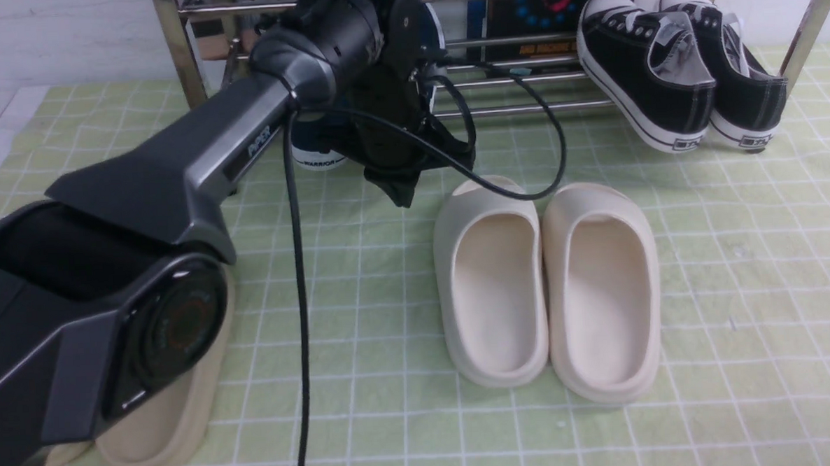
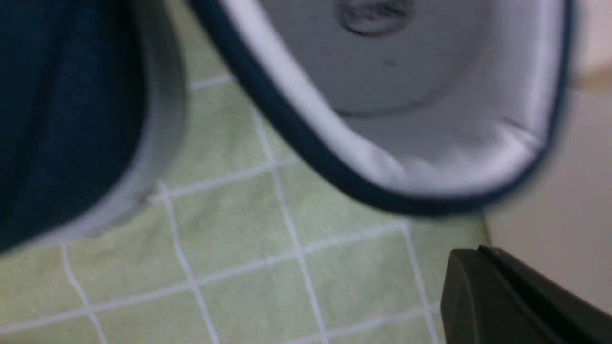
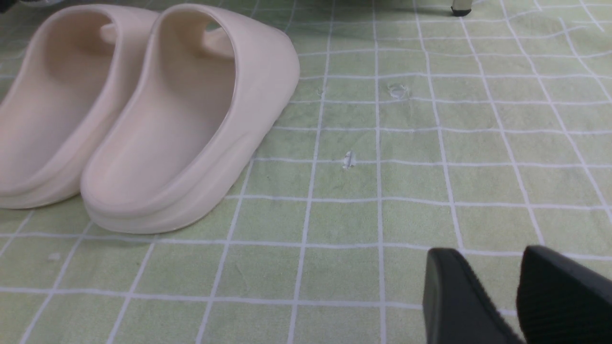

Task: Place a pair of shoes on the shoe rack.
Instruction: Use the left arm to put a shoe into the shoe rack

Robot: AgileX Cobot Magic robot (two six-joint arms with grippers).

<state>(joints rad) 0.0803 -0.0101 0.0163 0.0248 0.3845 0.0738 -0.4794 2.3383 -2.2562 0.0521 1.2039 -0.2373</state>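
Left arm (image 1: 174,173) reaches forward to the shoe rack (image 1: 506,68) at the far edge of the desk (image 1: 739,282), which is covered in green checked cloth. Left fingers (image 2: 507,296) pressed together; they pinch nothing. Navy shoes (image 2: 392,110) sit close under the left wrist camera, blurred; in the front view only one white heel (image 1: 318,155) shows behind the arm, by the rack's lower bars. Black sneakers (image 1: 681,67) lean on the rack at right. Cream slides (image 1: 547,283) lie mid-desk. Right fingers (image 3: 497,296) hang slightly spread, holding nothing, above the cloth beside the slides.
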